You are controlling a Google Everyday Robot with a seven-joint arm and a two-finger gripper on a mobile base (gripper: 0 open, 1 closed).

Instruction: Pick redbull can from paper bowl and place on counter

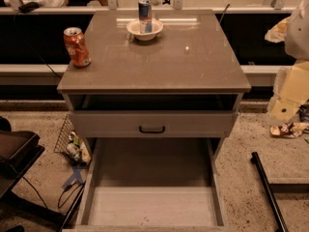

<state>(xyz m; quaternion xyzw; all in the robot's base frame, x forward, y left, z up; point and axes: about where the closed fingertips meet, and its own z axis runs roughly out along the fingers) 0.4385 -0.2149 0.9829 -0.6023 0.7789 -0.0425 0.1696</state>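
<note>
The slim blue-and-silver redbull can (145,11) stands upright inside the small shallow white paper bowl (155,30); the bowl sits near the far edge of the glossy grey-brown counter (164,64), about midway across it; so the task's thing is not yet lifted, and by my reading nothing of the job is done.

The robot's pale gripper (288,94) appears at the right edge of the view, beyond the counter's right side and well apart from the can; whether it is spread or closed I cannot tell; it does not have the can, since the can is plainly in the bowl.

What is left, as I judge it: the reach across to the bowl, the grasp on the can, the lift clear of the thin rim, and the setting down on a bare part of the counter; most of the top is bare.

A wider orange soda can (76,46) stands at the counter's left edge, well apart from the bowl; it is no part of the task; below, the cabinet's lowest grey drawer (152,197) is pulled out.
</note>
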